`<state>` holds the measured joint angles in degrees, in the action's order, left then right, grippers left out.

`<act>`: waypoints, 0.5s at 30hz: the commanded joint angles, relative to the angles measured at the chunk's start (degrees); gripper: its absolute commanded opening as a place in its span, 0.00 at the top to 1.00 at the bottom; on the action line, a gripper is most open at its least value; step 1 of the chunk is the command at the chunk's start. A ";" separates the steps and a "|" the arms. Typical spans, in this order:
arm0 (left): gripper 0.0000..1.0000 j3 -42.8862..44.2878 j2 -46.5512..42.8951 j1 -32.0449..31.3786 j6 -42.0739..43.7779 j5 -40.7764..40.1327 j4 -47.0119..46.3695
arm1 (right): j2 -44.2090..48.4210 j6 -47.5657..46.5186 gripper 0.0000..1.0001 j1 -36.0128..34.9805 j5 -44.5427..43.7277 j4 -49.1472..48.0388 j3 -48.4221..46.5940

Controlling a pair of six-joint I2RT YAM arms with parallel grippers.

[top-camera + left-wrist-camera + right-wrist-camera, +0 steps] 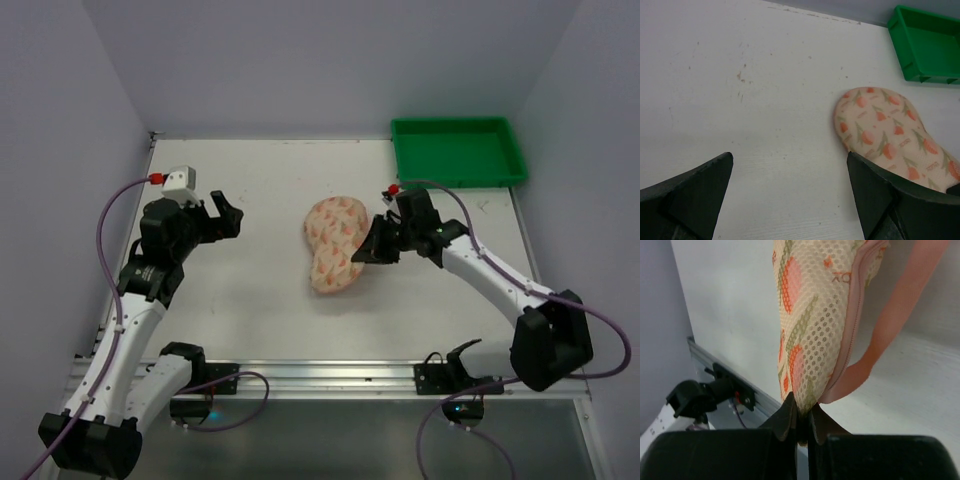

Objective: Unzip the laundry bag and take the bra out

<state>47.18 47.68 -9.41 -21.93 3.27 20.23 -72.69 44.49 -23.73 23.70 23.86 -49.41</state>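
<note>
You have one laundry bag (333, 245), one green tray (452, 122) and two end effectors over one worktop (250, 310). The bag lies near the worktop's middle, and its mesh hides whatever it holds. The tray sits at the bag's 1 o'clock, well apart. Your right end effector (372, 252) is pinched tight on the bag's edge at its 3 o'clock side. Your left end effector (226, 216), at the bag's 9 o'clock, gapes wide and holds nothing.

2 white/blk arms (120, 350), purple cables (103, 215)
</note>
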 commanded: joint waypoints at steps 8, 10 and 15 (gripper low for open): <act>0.00 1.43 0.04 -0.44 -0.65 4.99 -2.04 | -26.27 -21.29 0.64 -4.41 -2.77 16.48 -30.30; 0.00 0.90 0.39 -0.43 -1.00 6.31 -1.86 | -25.93 -17.61 0.47 -1.07 -6.38 16.14 -31.71; 0.00 -1.47 2.14 -0.52 -3.81 9.03 -3.34 | -19.09 -10.83 0.19 5.79 -13.85 12.63 -27.42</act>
<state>46.96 48.60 -9.52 -23.40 8.82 19.44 -98.32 29.69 -21.28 17.06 36.99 -77.45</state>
